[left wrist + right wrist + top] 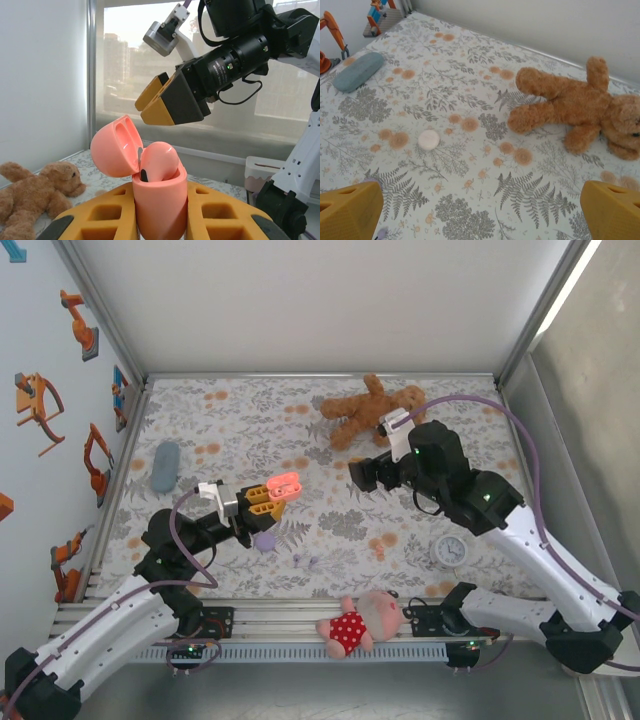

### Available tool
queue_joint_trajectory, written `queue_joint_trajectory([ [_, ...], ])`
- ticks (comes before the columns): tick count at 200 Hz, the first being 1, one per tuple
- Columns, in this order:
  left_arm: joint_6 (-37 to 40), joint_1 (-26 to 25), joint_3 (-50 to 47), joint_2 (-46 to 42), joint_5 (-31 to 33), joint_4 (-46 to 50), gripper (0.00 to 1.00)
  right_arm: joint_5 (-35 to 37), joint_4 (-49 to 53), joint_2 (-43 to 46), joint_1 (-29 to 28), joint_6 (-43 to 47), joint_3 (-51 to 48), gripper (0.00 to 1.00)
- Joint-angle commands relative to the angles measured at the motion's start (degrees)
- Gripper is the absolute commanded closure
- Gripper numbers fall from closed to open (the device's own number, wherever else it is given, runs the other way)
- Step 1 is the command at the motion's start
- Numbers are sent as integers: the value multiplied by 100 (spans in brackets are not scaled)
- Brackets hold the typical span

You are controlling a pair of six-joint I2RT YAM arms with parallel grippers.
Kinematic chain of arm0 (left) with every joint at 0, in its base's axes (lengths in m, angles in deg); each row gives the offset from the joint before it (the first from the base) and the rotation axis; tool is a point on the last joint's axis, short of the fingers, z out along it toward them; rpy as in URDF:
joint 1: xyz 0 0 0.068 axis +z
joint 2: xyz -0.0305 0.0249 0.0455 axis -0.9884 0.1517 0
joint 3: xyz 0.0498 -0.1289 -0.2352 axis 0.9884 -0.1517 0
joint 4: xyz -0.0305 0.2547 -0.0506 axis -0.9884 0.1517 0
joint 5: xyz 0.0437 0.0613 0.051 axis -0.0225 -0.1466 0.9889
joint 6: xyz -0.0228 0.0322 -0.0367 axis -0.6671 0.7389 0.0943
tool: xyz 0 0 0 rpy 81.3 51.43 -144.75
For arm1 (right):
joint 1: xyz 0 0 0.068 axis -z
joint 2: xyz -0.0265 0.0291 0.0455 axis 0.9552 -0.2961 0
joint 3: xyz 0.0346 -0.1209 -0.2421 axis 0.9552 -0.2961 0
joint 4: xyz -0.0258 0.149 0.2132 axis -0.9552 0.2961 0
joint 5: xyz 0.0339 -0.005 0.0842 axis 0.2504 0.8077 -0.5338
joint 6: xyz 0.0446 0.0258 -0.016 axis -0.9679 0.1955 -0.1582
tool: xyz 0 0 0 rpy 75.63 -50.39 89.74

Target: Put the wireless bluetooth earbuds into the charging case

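Over the floral table (420,420), the right gripper (357,475) is spread wide and empty. The left gripper (268,502) is clamped on the open coral case (160,200). An orange-pink earbud (159,159) is perched in its well and probably should be pressed squarely down, not sideways, until seated.

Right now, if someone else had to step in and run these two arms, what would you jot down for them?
Left tool: shut on the coral case, held up with its lid open.
Right tool: open and empty, apart from the case.
Done: one orange-pink earbud sits in the case, sticking up, perhaps not fully seated.
Left: a small orange-pink piece on the table, likely its mate, goes in next; then close the lid. The lilac case and tiny lilac bits lie near the left arm, not yet handled.
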Motion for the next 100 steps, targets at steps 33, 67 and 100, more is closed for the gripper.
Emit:
queue_joint_trajectory([
  [33, 99, -30, 151, -146, -61, -46, 100, -554, 806, -65, 500, -653, -238, 0],
  [67, 123, -30, 127, -224, -26, 23, 100, -746, 1219, -153, 718, -843, -377, 0],
  [100, 143, -30, 90, -260, 17, 23, 100, -1010, 1543, -312, 852, -1035, -600, 0],
])
